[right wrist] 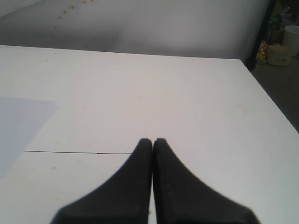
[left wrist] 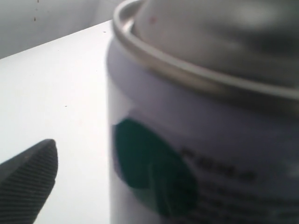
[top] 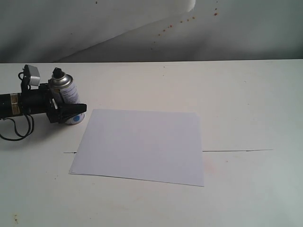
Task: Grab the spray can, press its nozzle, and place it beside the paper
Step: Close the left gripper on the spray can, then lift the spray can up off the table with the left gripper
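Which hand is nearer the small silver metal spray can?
Left. The left hand is at the spray can; the right hand hangs beyond the white paper sheet.

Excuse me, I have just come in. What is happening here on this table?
The left gripper is at the spray can, beside the far left corner of the paper. In the left wrist view one finger stands apart from the can, so it is not clamped. The nozzle is on top, untouched. The right gripper is shut and holds nothing.
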Robot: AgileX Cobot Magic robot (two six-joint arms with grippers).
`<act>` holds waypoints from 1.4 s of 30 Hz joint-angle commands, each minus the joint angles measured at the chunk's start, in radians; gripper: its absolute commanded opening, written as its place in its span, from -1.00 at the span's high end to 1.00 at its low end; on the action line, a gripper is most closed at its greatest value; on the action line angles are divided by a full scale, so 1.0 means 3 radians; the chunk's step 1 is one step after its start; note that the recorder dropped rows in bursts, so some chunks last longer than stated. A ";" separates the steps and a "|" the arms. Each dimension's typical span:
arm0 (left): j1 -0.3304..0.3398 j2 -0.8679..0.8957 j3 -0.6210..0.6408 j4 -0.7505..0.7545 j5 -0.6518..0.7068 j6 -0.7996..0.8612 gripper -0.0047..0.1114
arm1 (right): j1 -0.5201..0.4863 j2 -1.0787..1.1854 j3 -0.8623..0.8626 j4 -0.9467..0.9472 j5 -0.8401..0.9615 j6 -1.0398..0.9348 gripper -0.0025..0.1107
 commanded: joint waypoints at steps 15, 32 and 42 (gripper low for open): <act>-0.0016 0.0003 -0.0013 0.0093 -0.0027 -0.0061 0.50 | -0.0011 -0.0008 0.0008 -0.0020 -0.0020 -0.0008 0.96; -0.0023 -0.0458 -0.0013 0.0115 -0.0027 -0.0576 0.92 | -0.0011 -0.0008 0.0008 -0.0020 -0.0020 -0.0008 0.96; -0.0486 -0.1140 -0.0013 0.0576 0.0360 -0.1165 0.92 | -0.0011 -0.0008 0.0008 -0.0020 -0.0020 -0.0008 0.96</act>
